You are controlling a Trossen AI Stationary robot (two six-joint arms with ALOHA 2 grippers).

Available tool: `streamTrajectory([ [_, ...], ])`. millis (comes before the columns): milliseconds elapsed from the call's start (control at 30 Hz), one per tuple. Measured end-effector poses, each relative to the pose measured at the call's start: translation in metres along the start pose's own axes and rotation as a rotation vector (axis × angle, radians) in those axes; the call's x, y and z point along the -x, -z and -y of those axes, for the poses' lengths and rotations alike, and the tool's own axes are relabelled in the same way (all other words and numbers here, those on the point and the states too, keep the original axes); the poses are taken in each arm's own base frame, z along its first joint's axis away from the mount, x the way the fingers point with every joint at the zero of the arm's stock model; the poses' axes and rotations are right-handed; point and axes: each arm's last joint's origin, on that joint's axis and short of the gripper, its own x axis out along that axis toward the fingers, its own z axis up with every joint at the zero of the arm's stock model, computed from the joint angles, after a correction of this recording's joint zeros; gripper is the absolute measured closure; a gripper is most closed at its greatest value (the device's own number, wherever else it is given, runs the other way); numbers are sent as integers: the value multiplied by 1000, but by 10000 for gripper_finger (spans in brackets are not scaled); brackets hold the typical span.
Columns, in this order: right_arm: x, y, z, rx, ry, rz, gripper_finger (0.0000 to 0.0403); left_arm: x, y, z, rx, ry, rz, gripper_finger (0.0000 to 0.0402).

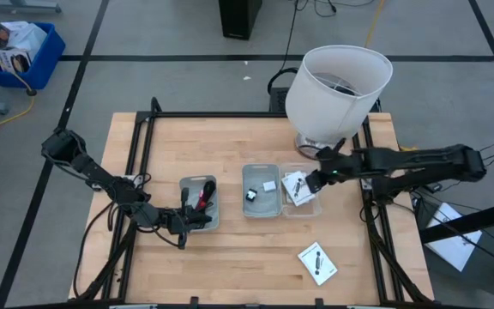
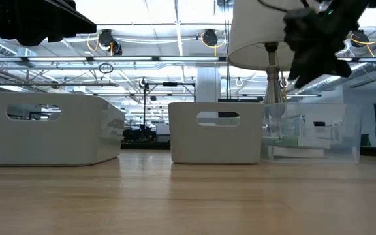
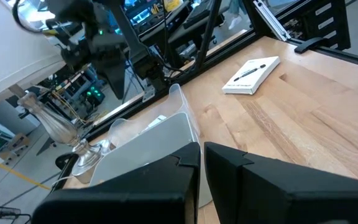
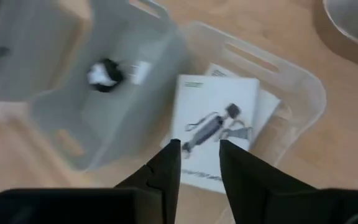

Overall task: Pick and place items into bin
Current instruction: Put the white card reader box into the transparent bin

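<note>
My right gripper hangs open above the clear bin, fingers pointing down at the white cards lying flat inside it. It holds nothing. Another white card lies flat on the table nearer the near edge. The middle grey bin holds a tiny white block and a tiny black block. The left grey bin holds a dark red object and a black object. My left gripper is shut, above that bin's near end.
The big white lampshade stands on its base just beyond the clear bin, close to my right arm. The three bins stand in a row across the table's middle. Bare wood lies along the near edge around the single card.
</note>
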Motion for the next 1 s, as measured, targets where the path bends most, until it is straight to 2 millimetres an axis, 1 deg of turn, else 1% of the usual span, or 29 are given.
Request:
streamTrajectory([
  [100,17,4,1,14,-92,-7,294,0,0,0,0,0,0,371],
  [167,26,10,0,36,-159,-49,292,0,0,0,3,0,0,371],
  [267,32,24,-6,101,-244,-150,291,0,0,0,7,0,0,371],
  [367,33,41,-17,164,-288,-214,291,0,0,0,12,0,0,371],
  [500,23,68,-28,186,-342,-287,291,0,0,0,25,0,0,371],
  [633,5,100,-32,128,-383,-373,291,0,0,0,41,1,0,371],
  [700,-5,117,-29,96,-370,-421,291,0,0,0,49,0,0,371],
  [833,-24,145,-14,21,-285,-503,291,0,0,0,50,1,0,371],
  [900,-31,155,-9,-10,-261,-530,291,0,0,0,50,0,-1,371],
  [1000,-36,166,-9,-33,-259,-558,291,0,0,0,50,0,-1,371],
])
